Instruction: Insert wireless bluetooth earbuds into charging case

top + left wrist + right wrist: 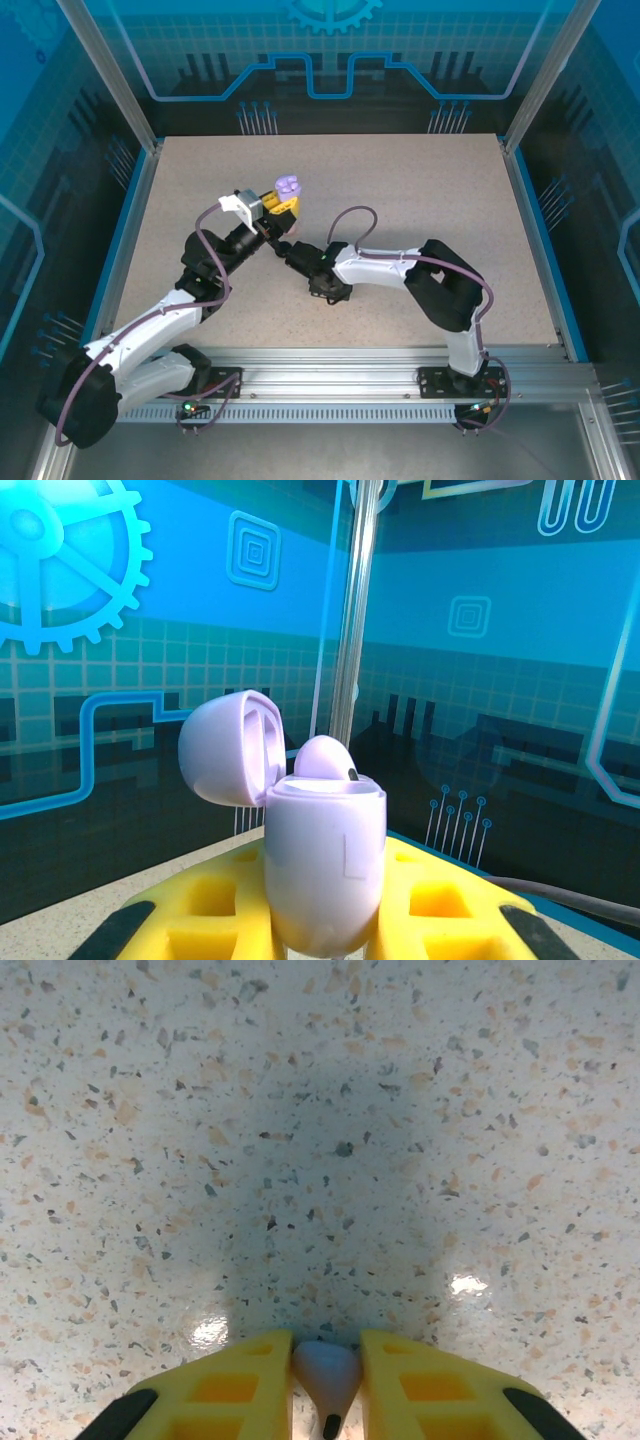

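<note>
My left gripper (325, 935) is shut on a lavender charging case (325, 870) and holds it upright above the table. The case's lid (225, 750) is flipped open to the left. One lavender earbud (322, 757) sits in the case, its rounded top sticking out. In the top view the case (288, 186) is at the centre left, above the yellow left gripper (281, 205). My right gripper (327, 1365) is shut on a second lavender earbud (325, 1372) and hangs just over the speckled tabletop. The right arm (335, 268) reaches in beside the left gripper.
The speckled table (420, 190) is bordered by a blue rim and glass walls with metal posts (110, 75). The two arms meet closely near the table's centre left, and a purple cable (350, 215) loops above the right wrist.
</note>
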Controlling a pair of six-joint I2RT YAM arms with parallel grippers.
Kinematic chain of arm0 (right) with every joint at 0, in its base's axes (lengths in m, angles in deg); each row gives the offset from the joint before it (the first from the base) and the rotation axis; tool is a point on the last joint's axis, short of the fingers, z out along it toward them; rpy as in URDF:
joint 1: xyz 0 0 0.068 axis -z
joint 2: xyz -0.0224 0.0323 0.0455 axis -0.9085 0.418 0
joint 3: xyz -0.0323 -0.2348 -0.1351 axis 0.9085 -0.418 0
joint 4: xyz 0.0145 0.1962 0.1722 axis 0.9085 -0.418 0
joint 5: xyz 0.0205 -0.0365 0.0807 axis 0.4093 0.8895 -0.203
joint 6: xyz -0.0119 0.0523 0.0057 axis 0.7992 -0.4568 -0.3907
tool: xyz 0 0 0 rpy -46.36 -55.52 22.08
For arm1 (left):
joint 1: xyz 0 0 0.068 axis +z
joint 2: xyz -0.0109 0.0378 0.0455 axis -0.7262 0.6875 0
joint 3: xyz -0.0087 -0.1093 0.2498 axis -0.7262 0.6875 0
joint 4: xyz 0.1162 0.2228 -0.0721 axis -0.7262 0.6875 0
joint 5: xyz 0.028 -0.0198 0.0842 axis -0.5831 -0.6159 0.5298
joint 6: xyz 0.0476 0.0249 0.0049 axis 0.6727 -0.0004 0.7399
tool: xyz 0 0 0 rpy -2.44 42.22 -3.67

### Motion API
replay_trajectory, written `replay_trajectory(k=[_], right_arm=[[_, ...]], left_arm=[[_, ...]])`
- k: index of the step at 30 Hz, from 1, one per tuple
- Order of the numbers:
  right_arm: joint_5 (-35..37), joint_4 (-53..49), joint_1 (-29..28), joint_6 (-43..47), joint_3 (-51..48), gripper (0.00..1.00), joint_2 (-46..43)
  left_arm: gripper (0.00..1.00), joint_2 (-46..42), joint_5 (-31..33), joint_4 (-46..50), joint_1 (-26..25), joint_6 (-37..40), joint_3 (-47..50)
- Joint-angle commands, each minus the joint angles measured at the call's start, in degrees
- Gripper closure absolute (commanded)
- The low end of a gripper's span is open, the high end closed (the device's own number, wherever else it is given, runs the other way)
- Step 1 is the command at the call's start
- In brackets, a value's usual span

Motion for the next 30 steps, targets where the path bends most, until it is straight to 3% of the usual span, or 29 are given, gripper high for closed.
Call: replay_trajectory(k=[1, 7, 19, 30], right_arm=[[0.18, 1.78, 1.43, 0.26, -2.91, 0.81, 1.63], [1.71, 4.4, 1.47, 2.1, -5.49, 0.83, -2.4], [10.81, 0.18, 2.8, 9.33, -7.1, 0.83, -19.76], [12.5, 1.1, 8.93, 24.72, -1.76, 0.82, -37.76]], left_arm=[[1.0, -0.51, -0.5, -0.84, -0.08, 0.51, 0.13], [1.0, -0.78, -0.92, -0.84, -0.05, 0.82, 0.23], [1.0, 0.13, -3.51, -3.03, -0.1, 1.69, 0.05], [1.0, 2.47, -8.4, -5.38, -0.47, 1.75, -0.83]])
